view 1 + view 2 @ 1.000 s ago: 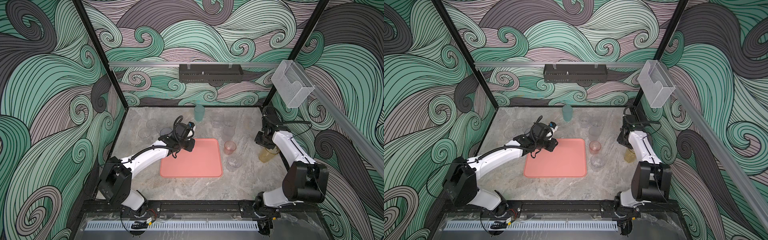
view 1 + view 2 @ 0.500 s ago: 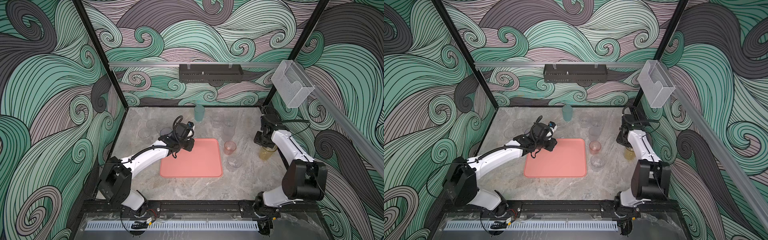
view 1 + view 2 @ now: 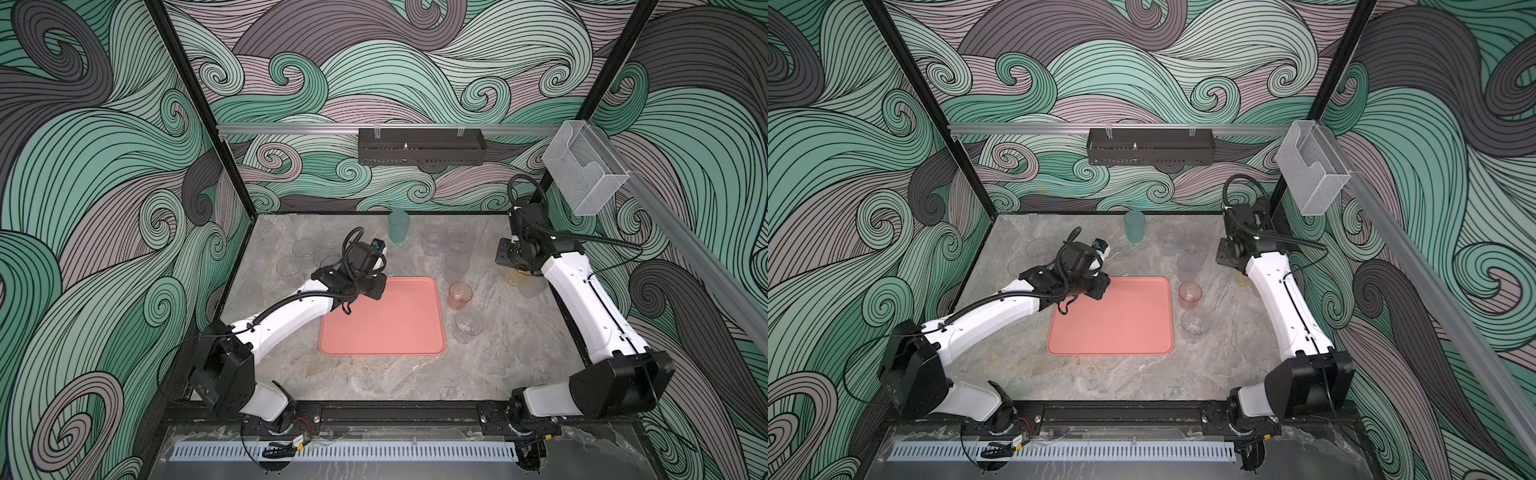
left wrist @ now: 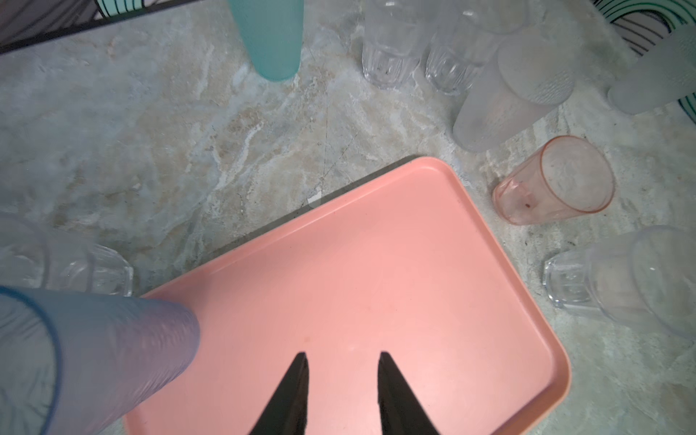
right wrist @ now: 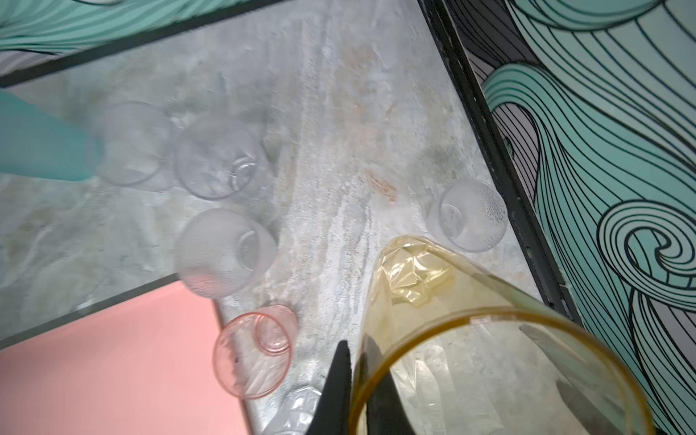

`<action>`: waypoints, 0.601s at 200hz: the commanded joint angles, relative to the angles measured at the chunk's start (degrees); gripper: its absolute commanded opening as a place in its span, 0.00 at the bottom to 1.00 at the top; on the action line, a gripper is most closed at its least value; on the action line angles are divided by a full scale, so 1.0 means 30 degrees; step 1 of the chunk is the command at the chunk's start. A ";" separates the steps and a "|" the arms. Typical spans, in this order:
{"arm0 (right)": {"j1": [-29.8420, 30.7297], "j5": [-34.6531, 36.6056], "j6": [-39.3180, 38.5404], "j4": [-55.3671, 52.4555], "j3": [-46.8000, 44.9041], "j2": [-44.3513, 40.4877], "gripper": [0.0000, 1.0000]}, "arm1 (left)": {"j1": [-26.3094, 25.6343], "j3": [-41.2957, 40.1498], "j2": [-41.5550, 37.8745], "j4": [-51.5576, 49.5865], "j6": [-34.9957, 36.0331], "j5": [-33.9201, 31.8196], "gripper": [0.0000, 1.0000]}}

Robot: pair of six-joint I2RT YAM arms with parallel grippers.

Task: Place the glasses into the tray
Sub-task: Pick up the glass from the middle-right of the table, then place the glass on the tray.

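Marbled counter (image 3: 374,382) is sitting inside swirl-painted walls. In a top view, the tray (image 3: 382,324) is lying at centre. The yellow tumbler (image 3: 515,277) is held in the air at two o'clock from it, well apart.

Left wrist view: left pincer (image 4: 342,356) is gaping, empty, hovering over the tray. A blue-grey tumbler (image 4: 113,350) is standing at its corner.

Right wrist view: right pincer (image 5: 356,344) is clenching the yellow tumbler's rim, one finger inside. Judging it light, slick, thin-walled: rim pinch suiting, swing likely.

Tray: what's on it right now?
One blue-grey tumbler appears to stand in a corner of the tray, by the left wrist view; the rest of its floor is bare. In both top views the left arm covers that corner, hiding the tumbler.
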 commanded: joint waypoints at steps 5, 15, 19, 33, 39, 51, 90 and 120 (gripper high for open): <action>0.2246 0.0668 -0.0078 -0.1892 0.2254 -0.0132 0.00 | 0.0112 0.2170 -0.1694 -0.3082 0.0737 -0.0913 0.35; 0.3626 0.0550 0.0027 -0.2197 0.2954 0.0020 0.00 | 0.0141 0.2284 -0.2284 -0.3632 0.0983 -0.1278 0.35; 0.4081 0.0517 0.0094 -0.2294 0.3269 0.0084 0.00 | 0.0156 0.2269 -0.2547 -0.3830 0.0986 -0.1418 0.35; 0.5690 0.0325 0.0274 -0.2613 0.3985 0.0446 0.01 | 0.0225 0.1742 -0.3582 -0.4191 0.0939 -0.1870 0.35; 0.6497 0.0157 0.0446 -0.2802 0.4258 0.0679 0.01 | 0.0259 0.1359 -0.4079 -0.4184 0.0831 -0.2074 0.35; 0.7856 -0.0164 0.0753 -0.2818 0.4519 0.0993 0.02 | 0.0453 0.0405 -0.5102 -0.4241 0.0547 -0.2434 0.35; 1.2136 -0.0878 0.1593 -0.1824 0.4087 0.2479 0.02 | 0.2939 -0.1514 -0.7394 -0.6103 -0.1568 -0.2128 0.35; 1.4564 -0.1711 0.2295 -0.0240 0.3505 0.4090 0.03 | 0.5890 -0.2931 -0.8534 -0.6463 -0.2811 -0.0287 0.35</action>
